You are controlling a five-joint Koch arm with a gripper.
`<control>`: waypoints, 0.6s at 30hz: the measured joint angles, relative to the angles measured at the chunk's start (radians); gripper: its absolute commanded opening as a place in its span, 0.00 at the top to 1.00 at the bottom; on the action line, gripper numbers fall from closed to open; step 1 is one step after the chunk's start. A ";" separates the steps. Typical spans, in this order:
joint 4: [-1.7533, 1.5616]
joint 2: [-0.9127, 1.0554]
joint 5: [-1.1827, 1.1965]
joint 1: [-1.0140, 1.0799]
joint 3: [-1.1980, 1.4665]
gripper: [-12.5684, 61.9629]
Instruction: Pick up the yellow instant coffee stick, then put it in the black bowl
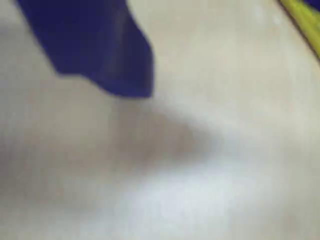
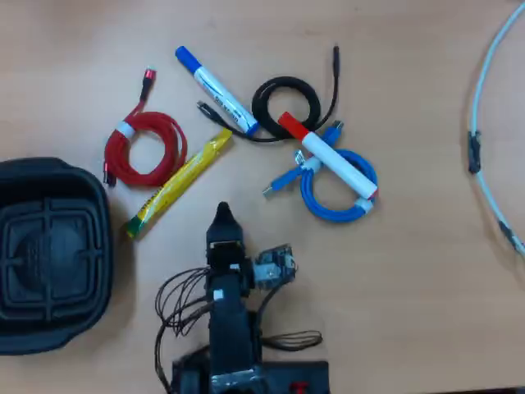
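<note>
The yellow instant coffee stick (image 2: pixel 176 185) lies diagonally on the wooden table in the overhead view, its green end low and left, near the black bowl (image 2: pixel 98 246) at the left edge. The bowl has nothing in it. My gripper (image 2: pixel 222 212) points up the frame just right of the stick's middle, a short gap away and holding nothing. It shows as a single dark tip, so I cannot tell whether the jaws are apart. The blurred wrist view shows one blue finger (image 1: pixel 100 45) over bare table, with the stick (image 1: pixel 306 22) in the top right corner.
Beyond the stick lie a red cable coil (image 2: pixel 143 149), a blue-capped marker (image 2: pixel 215 89), a black cable coil (image 2: pixel 285 103), a red-capped marker (image 2: pixel 328 156) and a blue cable coil (image 2: pixel 336 189). A white cable (image 2: pixel 484 164) runs along the right edge.
</note>
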 measured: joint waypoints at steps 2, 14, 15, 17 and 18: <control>0.051 -0.035 -0.011 -0.014 -0.089 0.06; 0.391 -0.611 -0.075 -0.098 -0.801 0.06; 0.426 -0.655 -0.075 -0.103 -0.862 0.06; 0.497 -0.726 -0.075 -0.114 -0.977 0.06; 0.534 -0.755 -0.075 -0.118 -1.032 0.06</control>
